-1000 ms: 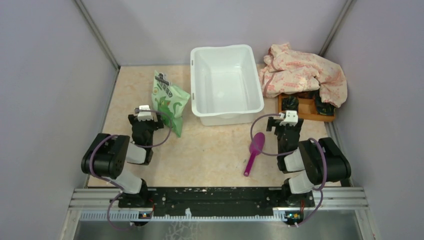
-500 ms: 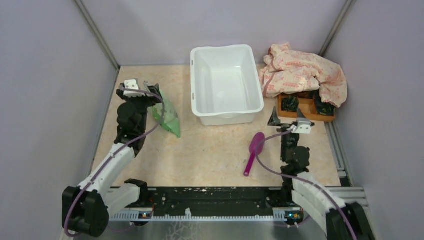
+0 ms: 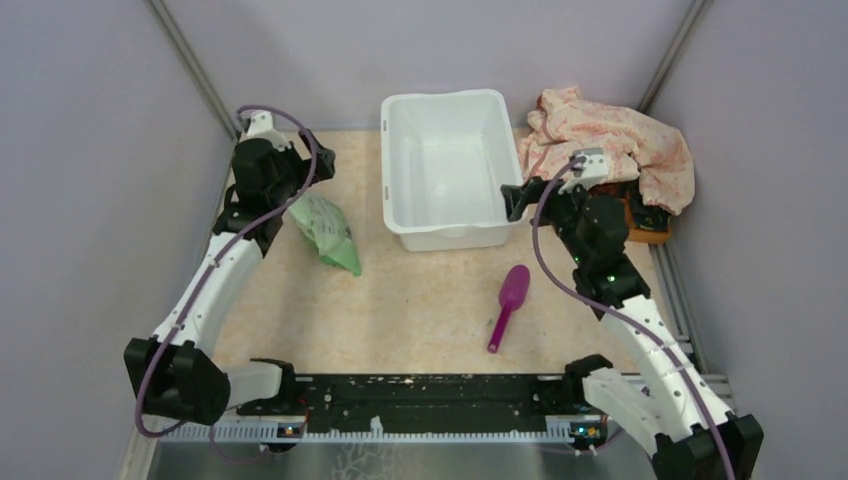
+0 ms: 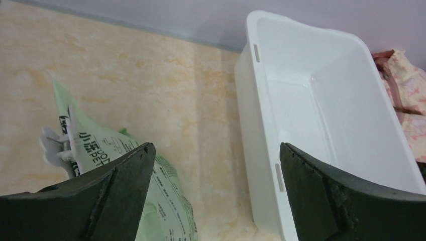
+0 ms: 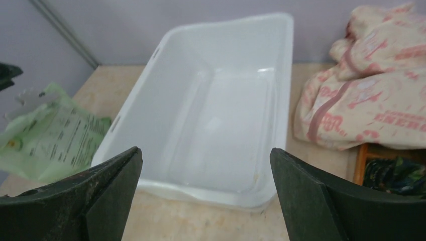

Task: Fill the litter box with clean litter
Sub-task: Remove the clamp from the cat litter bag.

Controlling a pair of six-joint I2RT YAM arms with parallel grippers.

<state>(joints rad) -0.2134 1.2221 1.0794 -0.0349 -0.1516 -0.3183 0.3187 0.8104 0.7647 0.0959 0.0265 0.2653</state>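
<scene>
Both are wide open, empty: my left gripper (image 4: 216,150) near the bag (image 4: 90,143), right gripper (image 5: 206,153) facing the empty box (image 5: 226,115), far centre. Bag looks soft; I would pinch its top.

The left arm (image 3: 215,285) and right arm (image 3: 650,345) are each built from white rounded link shells alternating with black joint housings, the bulkiest black housing lying farthest from the jaws. A purple cable (image 3: 537,240) runs loose along the outside of each arm, and a small white module (image 3: 590,160) sits on the black wrist block just behind the jaws. The left gripper (image 4: 216,145) and right gripper (image 5: 205,150) each carry two matte black, wedge-shaped fingers (image 4: 115,196) with angular facets, a faint moulded seam and a tapering tip.
</scene>
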